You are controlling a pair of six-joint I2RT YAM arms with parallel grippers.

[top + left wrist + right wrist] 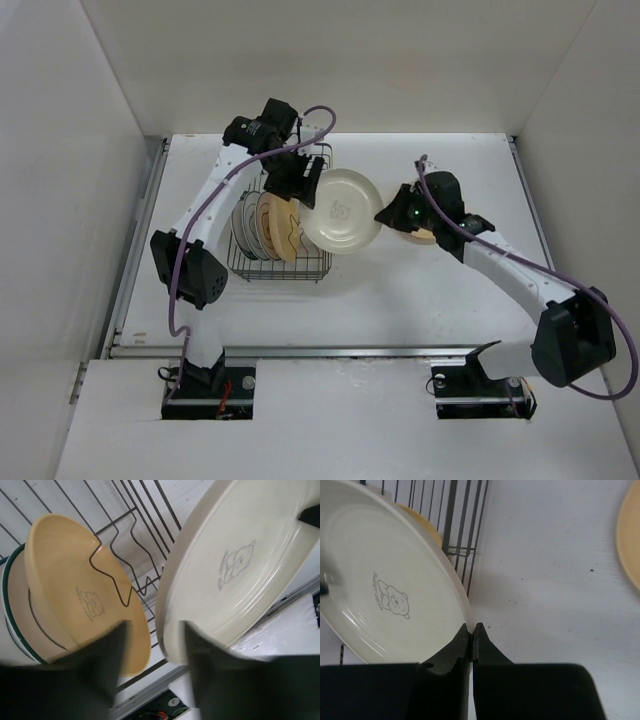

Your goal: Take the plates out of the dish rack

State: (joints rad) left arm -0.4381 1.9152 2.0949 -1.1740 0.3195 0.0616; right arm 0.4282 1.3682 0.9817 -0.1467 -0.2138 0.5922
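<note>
The cream plate (340,212), printed with a small bear at its centre, hangs tilted on edge just off the right side of the dish rack (280,276), its rim pinched in the right end effector (471,628). Inside the dark wire rack, tan-orange plates (285,228) and green-rimmed white plates (244,223) stand upright in a row. Another tan plate (424,236) lies flat on the worktop (400,300) to the right.

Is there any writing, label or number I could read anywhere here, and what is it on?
cream plate: a short line of small lettering beside a bear drawing, too blurred to read.
tan plate: similar small lettering by its printed motif, too small to read.
No other words, numbers or signs show in any view.
</note>
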